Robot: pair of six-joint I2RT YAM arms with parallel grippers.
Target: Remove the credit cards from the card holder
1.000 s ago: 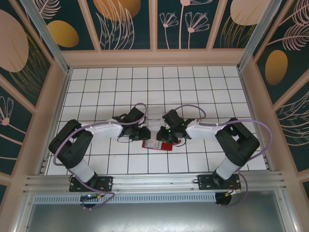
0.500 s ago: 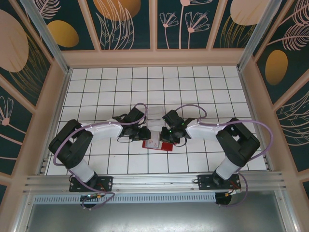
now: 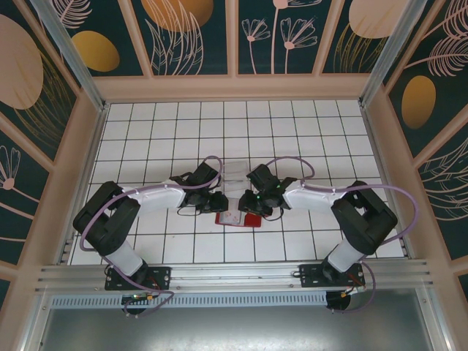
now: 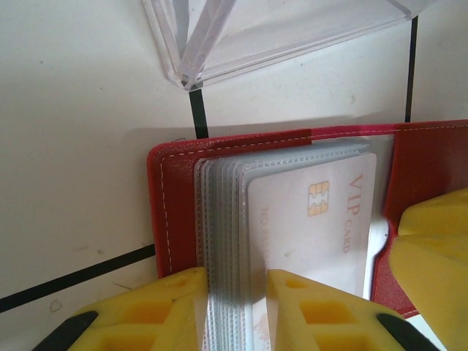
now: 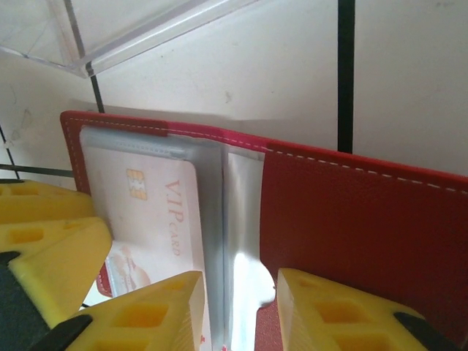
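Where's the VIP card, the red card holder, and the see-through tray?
VIP card (image 4: 314,227): left wrist view, middle of its pale face.
card holder (image 5: 365,234): right wrist view, on its red right-hand flap.
clear tray (image 4: 191,66): left wrist view, on its near corner wall.

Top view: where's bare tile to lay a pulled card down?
Free: tile rows between clear tray and far wall; near strip between card holder and arm bases. Crowded: centre, left fingers and right fingers at the holder.
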